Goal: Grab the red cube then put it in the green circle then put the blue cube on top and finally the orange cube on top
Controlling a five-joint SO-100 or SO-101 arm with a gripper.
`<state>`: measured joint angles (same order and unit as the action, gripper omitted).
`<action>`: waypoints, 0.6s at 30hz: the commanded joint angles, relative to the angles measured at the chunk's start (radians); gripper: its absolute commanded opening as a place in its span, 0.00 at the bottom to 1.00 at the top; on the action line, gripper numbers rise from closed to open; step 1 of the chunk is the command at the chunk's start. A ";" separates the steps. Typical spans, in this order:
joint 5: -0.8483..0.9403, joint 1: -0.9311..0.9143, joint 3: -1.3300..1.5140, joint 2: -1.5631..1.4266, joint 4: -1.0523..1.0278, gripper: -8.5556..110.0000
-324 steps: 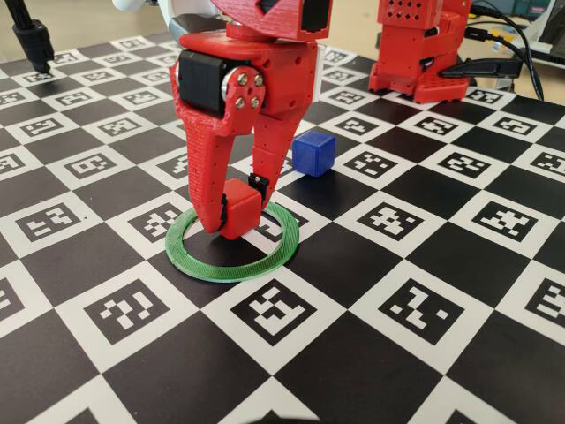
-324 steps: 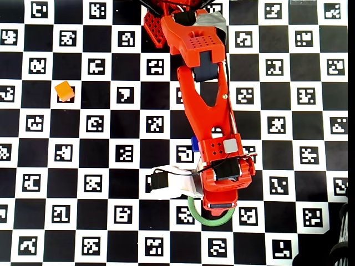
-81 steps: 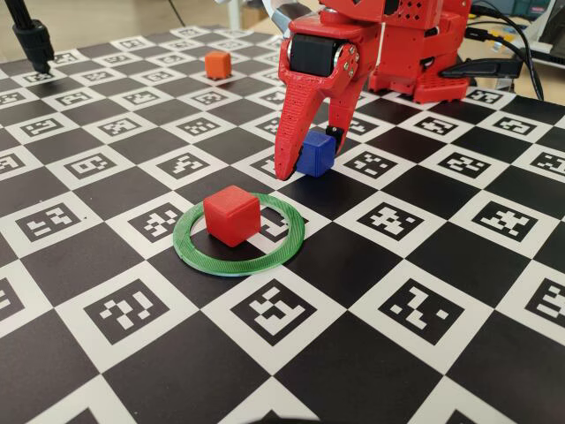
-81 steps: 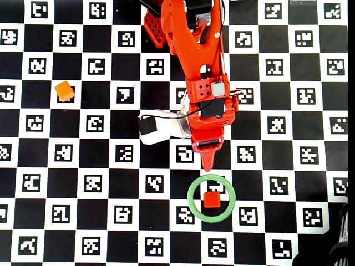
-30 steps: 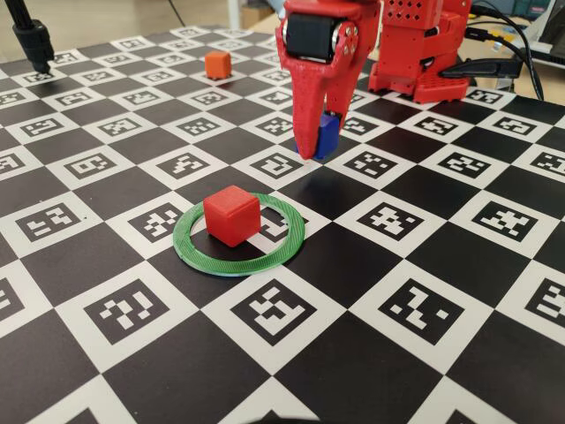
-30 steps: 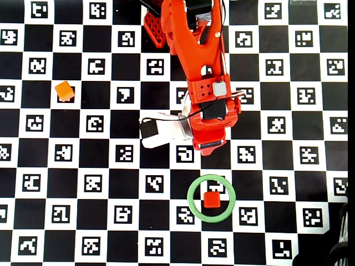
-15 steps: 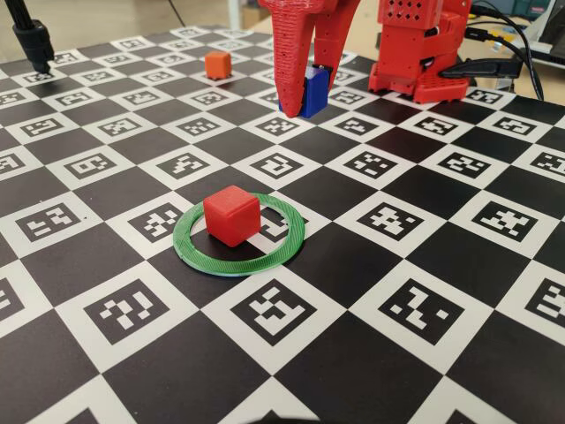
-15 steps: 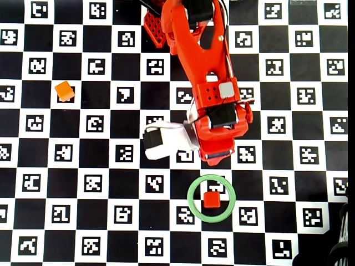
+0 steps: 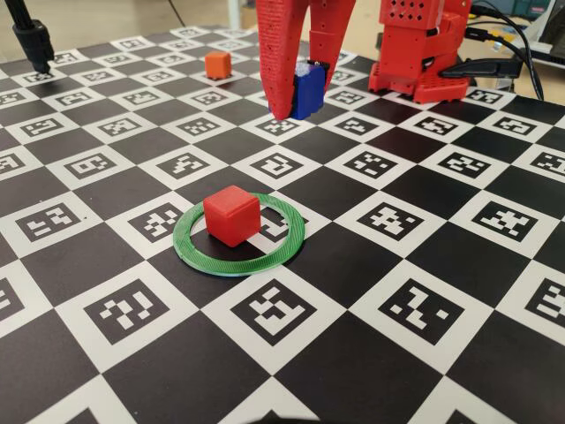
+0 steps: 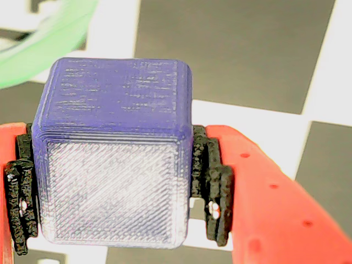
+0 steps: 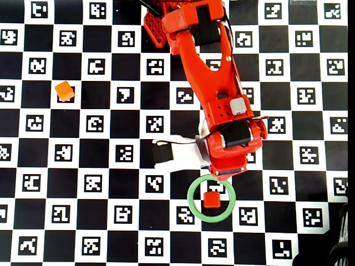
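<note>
A red 3D-printed robot arm holds a small matte deep-blue plastic cube (image 9: 308, 92) in the air above a counter (image 9: 459, 265) covered in a black-and-white checkerboard of printed marker squares. The gripper (image 9: 296, 99) has its jaws pinching the blue cube from two opposite sides; in the wrist view the black pads (image 10: 212, 184) press flat against the cube's flanks, with the cube (image 10: 113, 151) sitting squarely between them.

A small matte red plastic cube (image 9: 232, 215) rests on the counter inside a thin flat green ridged ring (image 9: 287, 241), about in the middle. In the overhead view the red cube (image 11: 211, 199) is clear of the arm, whose wrist overhangs the ring's upper edge (image 11: 192, 187). A small bright-orange plastic cube (image 9: 217, 64) sits well apart at the far side of the counter, untouched.

The main risk, as I judge it, is placement. The red cube's top is no bigger than the blue cube's base, so any offset or twist on release could leave the blue cube overhanging and tipping off. Lowering too far could push the red cube sideways, possibly out of the ring. The red jaws could also clip the red cube while opening.
</note>
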<state>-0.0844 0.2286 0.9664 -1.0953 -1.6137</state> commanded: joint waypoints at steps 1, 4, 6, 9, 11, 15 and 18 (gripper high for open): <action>-0.015 0.005 -0.163 0.009 -0.012 0.11; -0.029 0.002 -0.222 0.051 -0.014 0.11; -0.041 0.002 -0.255 0.072 -0.014 0.11; -0.054 0.002 -0.291 0.100 -0.008 0.11; -0.058 0.002 -0.307 0.115 0.003 0.11; -0.080 -0.002 -0.333 0.149 0.026 0.11; -0.092 0.000 -0.341 0.166 0.048 0.11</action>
<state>-0.1672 0.2286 0.7133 -0.8958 -1.5861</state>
